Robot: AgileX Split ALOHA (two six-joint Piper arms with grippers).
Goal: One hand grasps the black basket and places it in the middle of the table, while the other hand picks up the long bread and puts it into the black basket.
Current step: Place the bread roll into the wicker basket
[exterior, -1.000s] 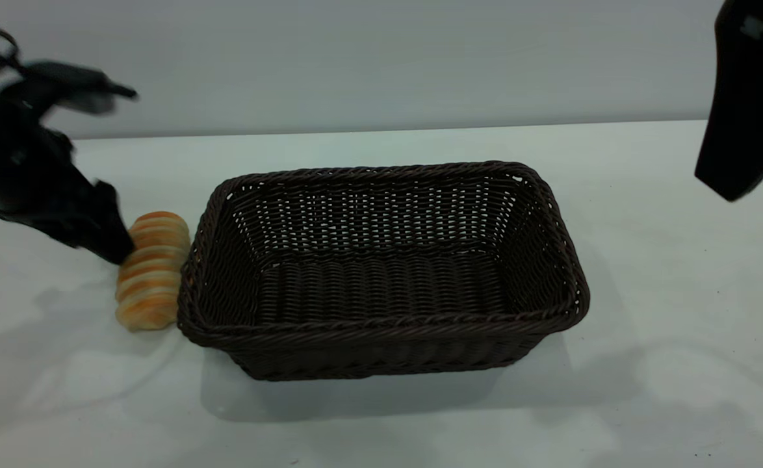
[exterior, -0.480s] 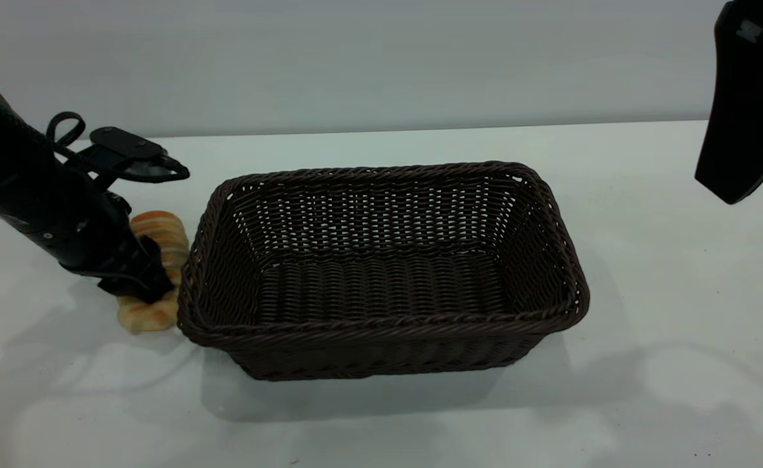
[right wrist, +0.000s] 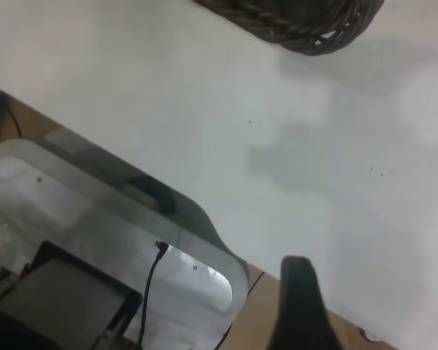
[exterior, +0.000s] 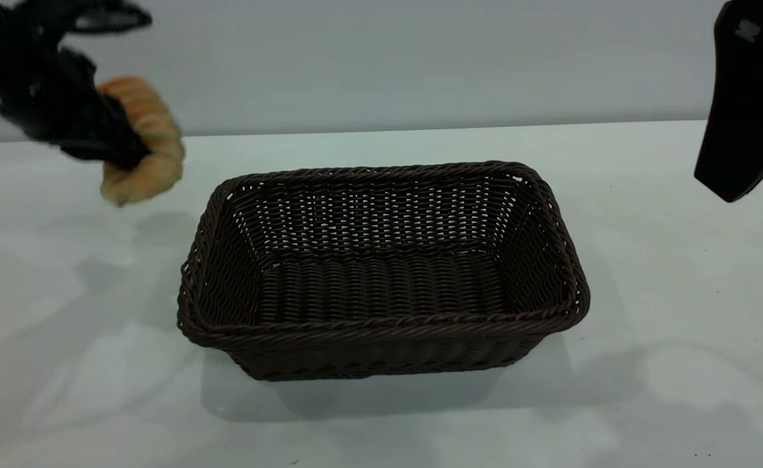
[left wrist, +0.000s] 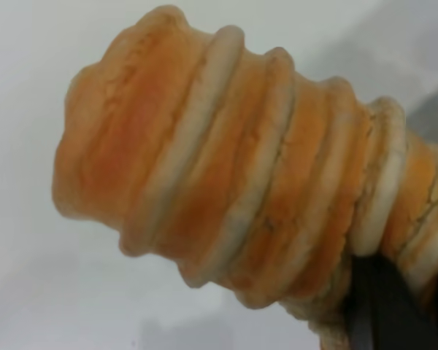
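The black basket [exterior: 381,323] stands empty on the middle of the table [exterior: 667,273]. My left gripper [exterior: 116,144] is shut on the long bread [exterior: 151,149] and holds it in the air, above the table's far left and to the left of the basket's far corner. In the left wrist view the bread [left wrist: 226,168] fills the picture, with a dark finger [left wrist: 383,306] pressed against it. My right gripper [exterior: 723,185] hangs parked high at the far right, away from the basket. A corner of the basket [right wrist: 299,22] shows in the right wrist view.
A plain grey wall runs behind the table. In the right wrist view the table's edge [right wrist: 226,240] shows, with a grey-silver housing [right wrist: 95,219] and a black cable [right wrist: 150,292] beyond it.
My left gripper closed on the bread beside the basket's left end and has lifted it up off the table. The basket and the right arm have not moved.
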